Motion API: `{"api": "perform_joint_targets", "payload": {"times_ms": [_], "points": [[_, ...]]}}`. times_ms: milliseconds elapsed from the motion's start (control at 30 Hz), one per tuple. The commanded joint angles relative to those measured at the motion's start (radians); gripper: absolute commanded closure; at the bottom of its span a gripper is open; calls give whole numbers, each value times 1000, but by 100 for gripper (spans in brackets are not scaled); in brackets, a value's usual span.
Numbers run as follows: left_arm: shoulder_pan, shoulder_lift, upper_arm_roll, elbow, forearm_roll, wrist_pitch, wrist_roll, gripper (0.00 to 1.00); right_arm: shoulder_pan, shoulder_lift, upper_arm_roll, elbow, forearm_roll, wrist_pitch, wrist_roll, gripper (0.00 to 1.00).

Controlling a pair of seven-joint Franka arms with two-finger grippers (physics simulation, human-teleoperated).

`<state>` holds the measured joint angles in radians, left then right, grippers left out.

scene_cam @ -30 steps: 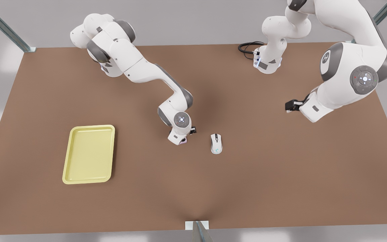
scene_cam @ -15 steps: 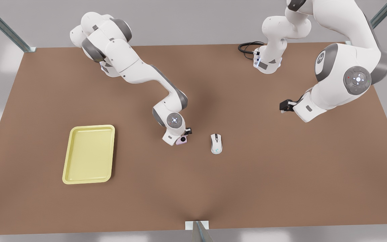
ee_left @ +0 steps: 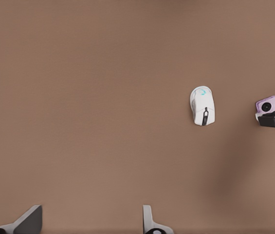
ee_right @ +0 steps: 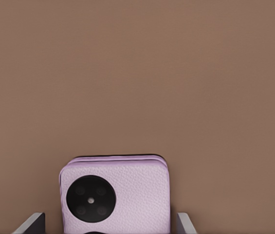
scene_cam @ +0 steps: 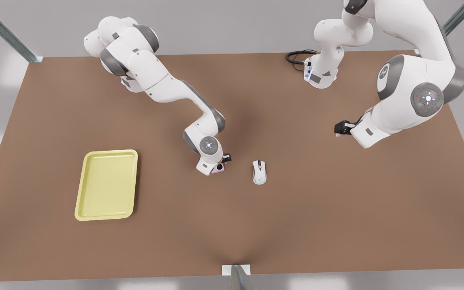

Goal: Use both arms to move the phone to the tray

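The pale lilac phone (scene_cam: 219, 170) lies flat on the brown table, its dark round lens facing up. In the right wrist view the phone (ee_right: 115, 195) sits between the two fingertips (ee_right: 32, 223) of my right gripper (ee_right: 109, 225), with a small gap on each side. The right gripper (scene_cam: 215, 167) is open and low over the phone. The yellow tray (scene_cam: 107, 184) rests far off toward the front view's left. My left gripper (scene_cam: 340, 129) hangs open above the table at the front view's right, and its fingertips (ee_left: 30, 222) stand wide apart. It sees the phone (ee_left: 267, 105) far off.
A white computer mouse (scene_cam: 259, 172) lies just beside the phone, toward the front view's right; the left wrist view has the mouse (ee_left: 203, 105) too. A black cable (scene_cam: 296, 56) coils by the far arm base.
The right arm's wrist has shifted a little toward the front view's left, uncovering more of the phone. The left arm has drifted slightly the same way.
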<state>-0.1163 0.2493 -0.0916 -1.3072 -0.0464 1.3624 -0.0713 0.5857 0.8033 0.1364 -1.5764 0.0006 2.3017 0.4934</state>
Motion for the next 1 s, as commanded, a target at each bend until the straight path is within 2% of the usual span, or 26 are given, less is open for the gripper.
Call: {"api": "perform_joint_targets", "payload": {"times_ms": [0, 133, 433, 633, 833, 967], "points": [[1, -1, 0, 2, 0, 0, 7, 0, 2, 0, 0, -1, -1, 7, -45, 0], [1, -2, 0, 0, 0, 1, 7, 0, -1, 7, 0, 1, -2, 8, -45, 0], [1, -8, 0, 3, 3, 0, 4, 0, -3, 10, 0, 3, -2, 35, -45, 19], [0, -24, -5, 20, 2, -6, 14, 0, -7, -15, 0, 32, -1, 24, -50, 22], [9, -27, 15, 22, 5, -3, 19, 0, -185, -167, -3, -25, -2, -100, -157, 22], [9, -28, 21, 22, 6, -5, 21, 0, -368, -263, -3, -132, -2, -117, -406, 22]]}}
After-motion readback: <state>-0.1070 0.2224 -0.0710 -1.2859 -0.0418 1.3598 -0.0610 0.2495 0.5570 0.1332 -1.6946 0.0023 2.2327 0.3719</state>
